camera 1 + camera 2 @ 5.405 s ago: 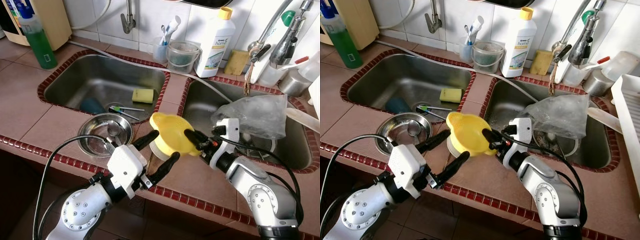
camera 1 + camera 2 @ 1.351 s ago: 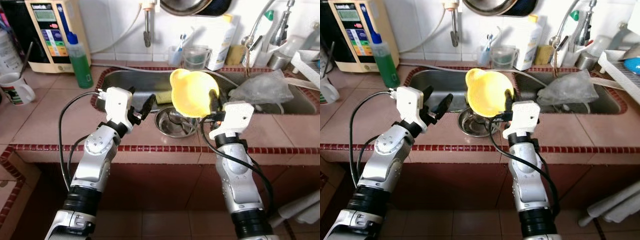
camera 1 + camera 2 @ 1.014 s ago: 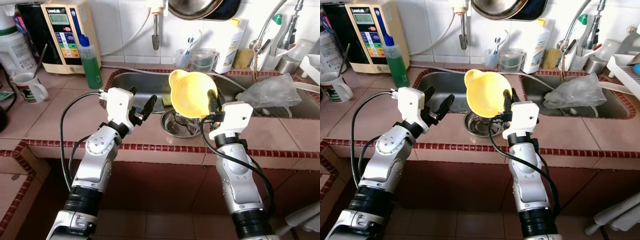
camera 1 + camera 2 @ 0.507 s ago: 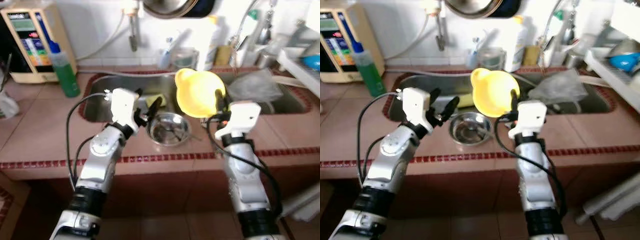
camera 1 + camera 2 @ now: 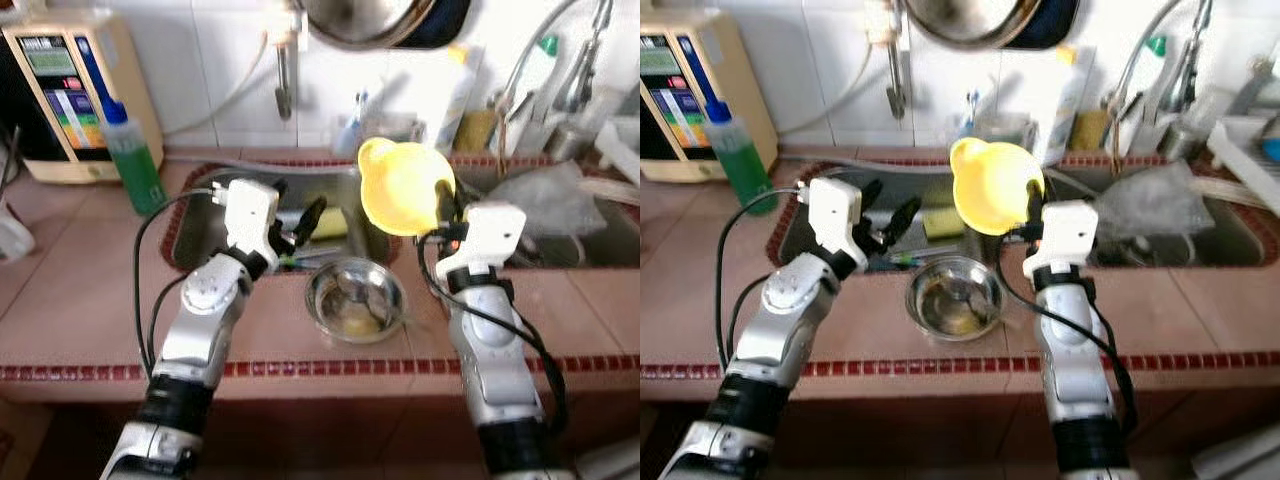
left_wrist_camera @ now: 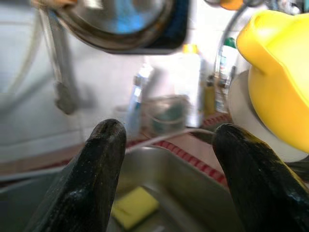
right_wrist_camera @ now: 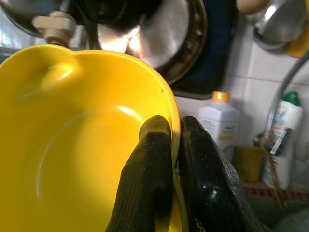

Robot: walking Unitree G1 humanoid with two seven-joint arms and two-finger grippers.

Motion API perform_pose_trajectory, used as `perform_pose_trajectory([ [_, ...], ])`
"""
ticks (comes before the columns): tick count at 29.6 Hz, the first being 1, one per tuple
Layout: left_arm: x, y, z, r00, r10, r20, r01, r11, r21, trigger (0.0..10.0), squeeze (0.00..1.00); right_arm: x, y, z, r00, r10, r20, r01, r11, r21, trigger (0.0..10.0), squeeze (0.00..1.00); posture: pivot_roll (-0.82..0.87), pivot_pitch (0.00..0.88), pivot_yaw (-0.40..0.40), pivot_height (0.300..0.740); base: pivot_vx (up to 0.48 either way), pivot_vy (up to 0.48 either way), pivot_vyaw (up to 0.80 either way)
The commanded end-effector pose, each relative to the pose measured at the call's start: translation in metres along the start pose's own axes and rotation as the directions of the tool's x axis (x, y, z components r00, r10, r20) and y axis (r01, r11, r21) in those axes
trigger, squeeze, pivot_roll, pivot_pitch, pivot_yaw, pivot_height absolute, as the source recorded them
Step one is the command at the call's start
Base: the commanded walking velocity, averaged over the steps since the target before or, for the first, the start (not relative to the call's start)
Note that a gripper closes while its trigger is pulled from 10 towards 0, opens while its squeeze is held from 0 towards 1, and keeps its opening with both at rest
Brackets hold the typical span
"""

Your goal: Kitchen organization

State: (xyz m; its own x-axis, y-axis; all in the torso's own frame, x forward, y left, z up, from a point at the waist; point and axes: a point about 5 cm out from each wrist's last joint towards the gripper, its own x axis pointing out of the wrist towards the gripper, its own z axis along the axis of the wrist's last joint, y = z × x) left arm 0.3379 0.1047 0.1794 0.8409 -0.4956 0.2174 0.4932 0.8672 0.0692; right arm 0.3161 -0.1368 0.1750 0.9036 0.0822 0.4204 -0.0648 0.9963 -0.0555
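Far left of the frame there's a beige water dispenser (image 5: 60, 95) against the tiles with a green bottle (image 5: 130, 160) right in front of it. It has a lit panel but I can't read any of it from here.

My left hand (image 5: 298, 224) sits just left of centre, hovering over the near edge of the left sink (image 5: 195, 215), fingers spread apart and holding nothing. A yellow sponge (image 5: 330, 224) lies in the basin beyond it.

Bottom centre, a steel bowl (image 5: 356, 298) sits on the tiled surface (image 5: 80, 300) with a spoon in it.

Right of centre, my right hand (image 7: 175, 145) is clamped on the rim of the yellow bowl (image 5: 398, 186), one finger inside, one outside, holding it tilted up in the air above the surface. So I'm mid-carry, I'd say: bowl picked up, not put anywhere yet. Next I need a spot for it, probably off to the right.

Upper right there's a white detergent bottle (image 7: 217, 122) with an orange cap; label's too blurry to read. A crumpled plastic bag (image 5: 555, 195) sits in the right sink.
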Motion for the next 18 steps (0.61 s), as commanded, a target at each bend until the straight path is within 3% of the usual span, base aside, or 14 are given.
perform_pose_trajectory([
  [1,-0.0003,0.005,0.0051,1.0,0.014,0.011,-0.014,1.0,0.014,10.0,0.0,0.0044,0.0065,0.0073,0.999,0.016,0.032,-0.017,1.0,0.016,10.0,0.0,-0.08,0.011,0.008,0.74,0.356,0.0,0.0],
  [12,-0.0003,0.0049,0.0061,1.0,0.014,0.013,-0.014,1.0,0.022,10.0,0.0,0.0044,0.007,0.0066,1.0,0.017,0.025,-0.017,1.0,0.021,10.0,0.0,-0.08,0.015,0.01,0.74,0.345,0.0,0.0],
  [18,-0.0021,0.0007,0.0085,0.999,-0.019,0.029,0.019,1.0,0.004,10.0,0.0,0.0054,0.0062,0.0011,1.0,0.005,-0.02,-0.004,1.0,0.025,10.0,0.0,-0.08,0.016,0.011,0.74,0.0,0.0,0.0],
])
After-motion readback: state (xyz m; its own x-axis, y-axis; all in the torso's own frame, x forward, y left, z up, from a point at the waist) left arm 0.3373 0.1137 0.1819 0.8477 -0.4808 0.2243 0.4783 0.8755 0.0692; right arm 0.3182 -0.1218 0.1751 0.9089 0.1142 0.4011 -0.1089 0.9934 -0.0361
